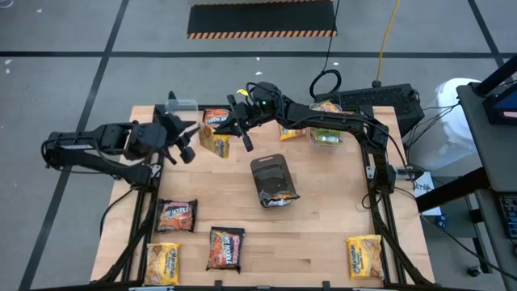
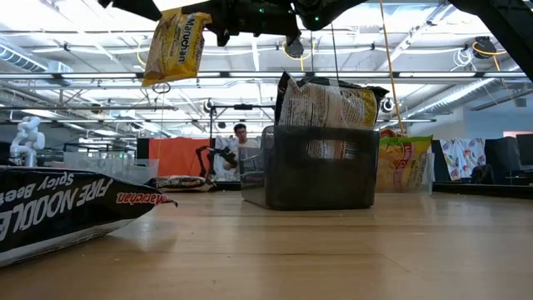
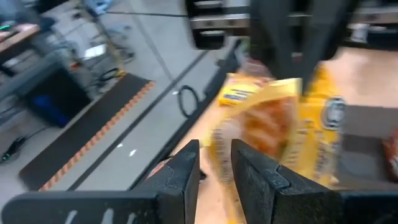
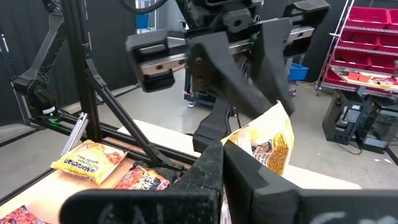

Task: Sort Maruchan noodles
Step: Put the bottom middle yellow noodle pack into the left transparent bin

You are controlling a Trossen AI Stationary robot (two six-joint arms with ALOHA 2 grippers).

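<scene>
Nearest the low camera lies a dark flat plastic packet lettered "Fire Noodle" (image 2: 58, 208), flat on the wooden table (image 1: 323, 218). I have the right gripper (image 1: 229, 129) clamped shut on a yellow rectangular Maruchan packet (image 1: 215, 141), which hangs clear of the wood over the far left part of the table. The left gripper (image 1: 187, 139) sits just beside it with its fingers (image 3: 180, 174) only partly open and nothing between them — it faces the yellow packet, which looks to me like a handover. Progress, by my judgement, is early to middling: the dark grey tray (image 1: 273, 179) at centre holds at least one packet, and a green-edged and yellow group (image 1: 323, 129) sits at the far right. Left to do — two dark packets (image 1: 176, 215) (image 1: 225, 246) and two yellow ones (image 1: 162, 263) (image 1: 364, 256) lie loose along the near edge.
</scene>
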